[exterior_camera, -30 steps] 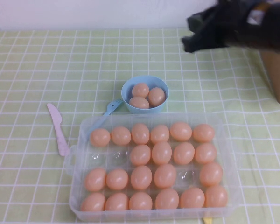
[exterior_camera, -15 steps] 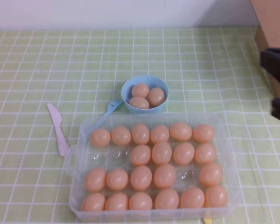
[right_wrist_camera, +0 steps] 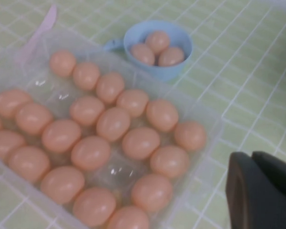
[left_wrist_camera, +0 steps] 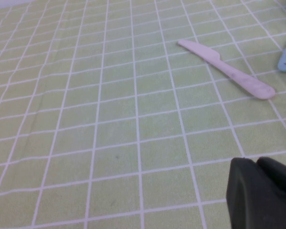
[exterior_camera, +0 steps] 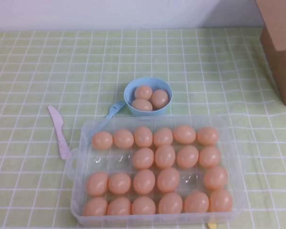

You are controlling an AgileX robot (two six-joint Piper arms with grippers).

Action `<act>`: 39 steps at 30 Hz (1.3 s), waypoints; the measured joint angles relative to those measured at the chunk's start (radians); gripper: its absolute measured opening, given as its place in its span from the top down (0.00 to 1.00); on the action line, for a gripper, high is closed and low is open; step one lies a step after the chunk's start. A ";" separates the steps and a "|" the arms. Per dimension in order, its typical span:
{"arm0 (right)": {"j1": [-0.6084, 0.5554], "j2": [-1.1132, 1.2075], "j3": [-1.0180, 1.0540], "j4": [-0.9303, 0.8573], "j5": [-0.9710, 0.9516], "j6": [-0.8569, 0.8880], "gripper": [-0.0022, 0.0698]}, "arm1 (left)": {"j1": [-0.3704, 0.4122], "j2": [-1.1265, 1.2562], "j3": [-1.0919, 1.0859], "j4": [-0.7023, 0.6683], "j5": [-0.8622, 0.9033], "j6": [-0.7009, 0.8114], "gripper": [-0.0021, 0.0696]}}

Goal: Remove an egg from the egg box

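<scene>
The egg box [exterior_camera: 81, 138], a clear plastic tray, sits at the table's front centre, filled with peach-orange eggs [exterior_camera: 165, 156] and showing three empty cups. It also shows in the right wrist view [right_wrist_camera: 200, 167] with its eggs [right_wrist_camera: 113, 123]. Neither gripper shows in the high view. My right gripper [right_wrist_camera: 254, 158] is shut and empty, above the tablecloth beside the box's right side. My left gripper [left_wrist_camera: 257, 162] is shut and empty, over bare cloth left of the knife.
A light-blue bowl [exterior_camera: 148, 82] with three eggs stands just behind the box, also in the right wrist view [right_wrist_camera: 181, 36]. A pink plastic knife [exterior_camera: 58, 131] lies left of the box, a blue fork [exterior_camera: 115, 109] beside the bowl. A brown cardboard box [exterior_camera: 281, 43] stands at back right.
My right arm has drawn back from the back right of the table and out of the high view. The eggs, box and bowl have not moved.
</scene>
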 joint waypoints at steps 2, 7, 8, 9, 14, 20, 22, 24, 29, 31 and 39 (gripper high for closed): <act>0.000 -0.039 0.065 -0.004 -0.088 0.002 0.99 | 0.000 0.000 0.000 0.000 0.000 0.000 0.98; 0.000 -0.102 0.272 -0.004 -0.390 0.002 0.99 | 0.000 0.000 0.000 0.000 0.000 0.000 0.98; 0.000 -0.115 0.326 -0.004 -0.461 0.002 0.99 | 0.000 0.000 0.000 0.000 0.000 0.000 0.98; -0.002 -0.123 0.351 -0.004 -0.491 0.004 0.99 | 0.000 0.000 0.000 0.000 0.000 0.000 0.98; -0.110 -0.244 0.530 0.038 -0.591 0.005 0.99 | 0.000 0.000 0.000 0.000 0.000 0.000 0.98; -0.372 -0.399 0.680 0.051 -0.626 0.005 0.99 | 0.000 0.000 0.000 0.000 0.000 0.000 0.98; -0.442 -0.457 0.705 0.051 -0.622 0.005 0.99 | 0.000 0.000 0.000 0.000 0.000 0.000 0.98; -0.500 -0.527 0.713 0.051 -0.594 -0.001 0.99 | 0.000 0.000 0.000 0.000 0.000 0.000 0.98; -0.576 -0.647 0.727 0.051 -0.529 -0.010 0.99 | 0.000 0.000 0.000 0.000 0.000 0.000 0.98; -0.578 -0.660 0.729 0.051 -0.518 -0.011 0.99 | 0.000 0.000 0.000 0.000 0.000 0.000 0.98; -0.578 -0.660 0.733 0.083 -0.471 -0.012 0.99 | 0.000 0.000 0.000 0.000 0.000 0.000 0.98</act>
